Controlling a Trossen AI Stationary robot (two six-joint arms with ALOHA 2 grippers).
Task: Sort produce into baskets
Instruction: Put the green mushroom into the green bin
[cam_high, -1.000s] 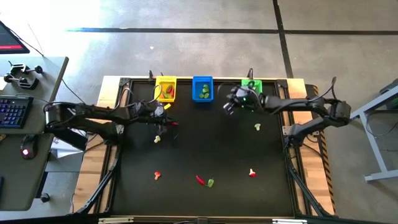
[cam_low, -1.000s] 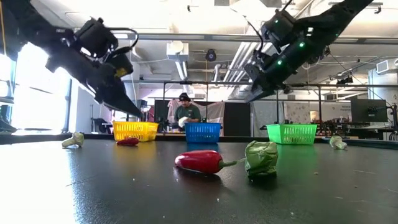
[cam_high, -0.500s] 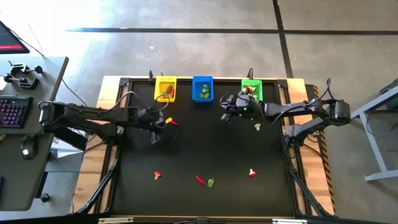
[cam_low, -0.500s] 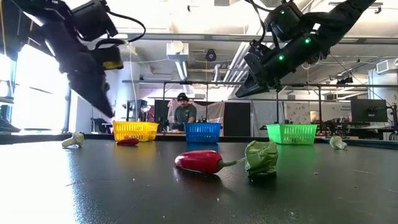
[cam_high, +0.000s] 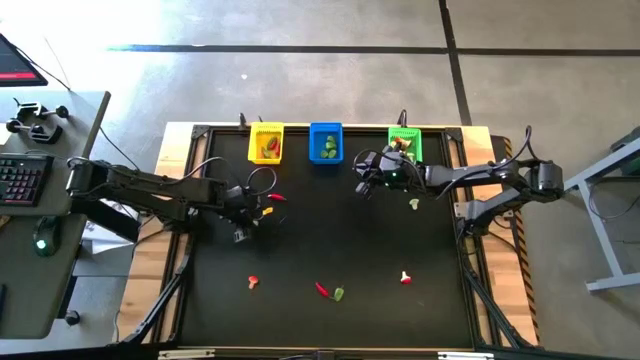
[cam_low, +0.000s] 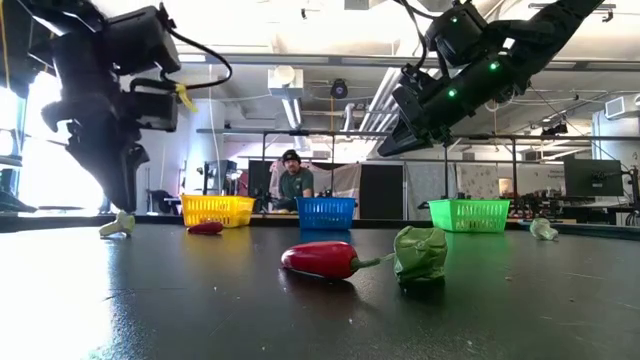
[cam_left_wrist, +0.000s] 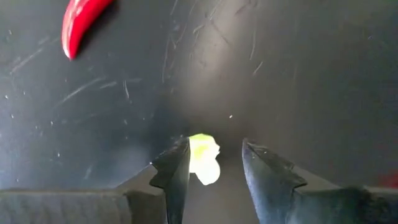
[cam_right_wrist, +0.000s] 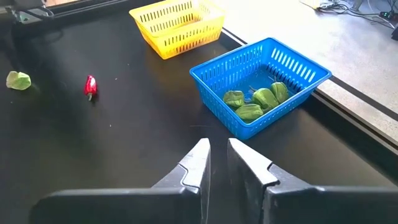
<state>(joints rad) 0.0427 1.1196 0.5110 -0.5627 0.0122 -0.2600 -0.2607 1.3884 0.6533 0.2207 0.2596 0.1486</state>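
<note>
- Left gripper (cam_left_wrist: 214, 171) hung over the table (cam_high: 350, 240), fingers parted around a pale green piece (cam_left_wrist: 204, 158), not clamped on it.
- Red chilli (cam_left_wrist: 81, 25) lay near it.
- Right gripper (cam_right_wrist: 217, 163) hovered near the blue basket (cam_right_wrist: 261, 84), fingers slightly apart, holding nothing.
- Yellow basket (cam_high: 265, 143) and green basket (cam_high: 405, 140) stood along the far edge.

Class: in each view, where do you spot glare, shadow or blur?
Low view: a bright window flares at the left edge behind the left gripper; the table reflects light. Left wrist view: shadow pools round the pale piece. Right wrist view: the blue basket is evenly lit and sharp.
</note>
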